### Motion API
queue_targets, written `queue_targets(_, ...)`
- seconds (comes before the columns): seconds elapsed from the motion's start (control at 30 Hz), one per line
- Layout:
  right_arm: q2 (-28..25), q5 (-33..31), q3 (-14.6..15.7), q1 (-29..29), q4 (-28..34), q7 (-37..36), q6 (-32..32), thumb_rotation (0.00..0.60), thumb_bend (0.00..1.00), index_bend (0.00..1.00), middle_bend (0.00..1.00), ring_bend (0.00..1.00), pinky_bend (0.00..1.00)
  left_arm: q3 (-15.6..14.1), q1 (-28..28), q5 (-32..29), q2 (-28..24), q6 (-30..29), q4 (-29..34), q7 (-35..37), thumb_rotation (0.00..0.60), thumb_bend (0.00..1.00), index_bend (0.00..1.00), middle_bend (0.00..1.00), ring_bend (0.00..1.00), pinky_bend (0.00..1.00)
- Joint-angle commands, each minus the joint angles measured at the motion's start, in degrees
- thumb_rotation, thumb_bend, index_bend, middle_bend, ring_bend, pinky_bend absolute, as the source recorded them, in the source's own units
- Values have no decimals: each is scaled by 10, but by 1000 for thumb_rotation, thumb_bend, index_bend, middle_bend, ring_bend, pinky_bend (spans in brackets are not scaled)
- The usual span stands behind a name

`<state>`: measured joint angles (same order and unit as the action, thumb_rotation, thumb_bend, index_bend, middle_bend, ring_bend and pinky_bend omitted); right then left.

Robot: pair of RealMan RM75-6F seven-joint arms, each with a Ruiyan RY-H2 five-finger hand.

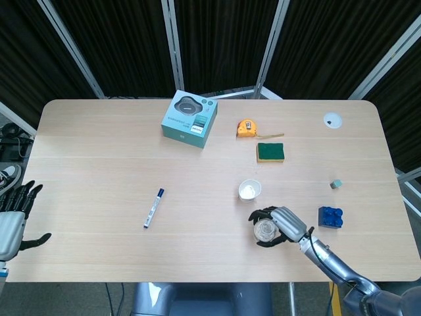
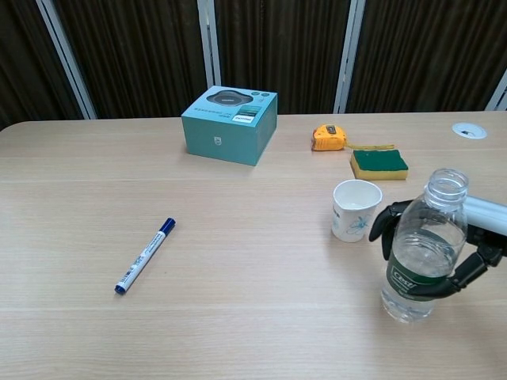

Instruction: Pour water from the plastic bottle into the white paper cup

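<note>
A clear plastic bottle (image 2: 422, 249) (image 1: 265, 230) with a green label stands upright and uncapped, partly full of water. My right hand (image 2: 444, 245) (image 1: 279, 224) grips it around the middle, its fingers wrapped about the label. The white paper cup (image 2: 356, 209) (image 1: 249, 190) stands upright on the table just to the left of the bottle and slightly farther back, apart from it. My left hand (image 1: 13, 217) hangs open beyond the table's left edge, holding nothing.
A blue marker (image 2: 145, 256) lies left of centre. A teal box (image 2: 230, 123), yellow tape measure (image 2: 328, 137) and green sponge (image 2: 379, 164) sit farther back. A blue block (image 1: 330, 216) and a small grey cube (image 1: 336, 184) lie to the right of the bottle.
</note>
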<state>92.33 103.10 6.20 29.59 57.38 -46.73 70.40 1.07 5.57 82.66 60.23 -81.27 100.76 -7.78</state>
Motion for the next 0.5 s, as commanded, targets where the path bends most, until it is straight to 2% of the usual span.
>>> queue_targets(0.03, 2, 0, 5, 1, -9, -6, 5, 600, 123, 240, 407, 345, 327, -1, 0, 0, 0, 1, 0, 1, 600, 15, 0, 0, 0, 0)
queue_targets(0.27, 1, -5, 11, 0, -16, -15, 17, 600, 14, 166, 321, 296, 252, -1, 0, 0, 0, 1, 0, -1, 600, 16, 0, 0, 0, 0)
queue_targets(0.5, 1, -9, 18, -1, -21, -21, 22, 600, 0, 147, 287, 268, 227, -2, 0, 1, 1, 1, 1, -2, 600, 15, 0, 0, 0, 0)
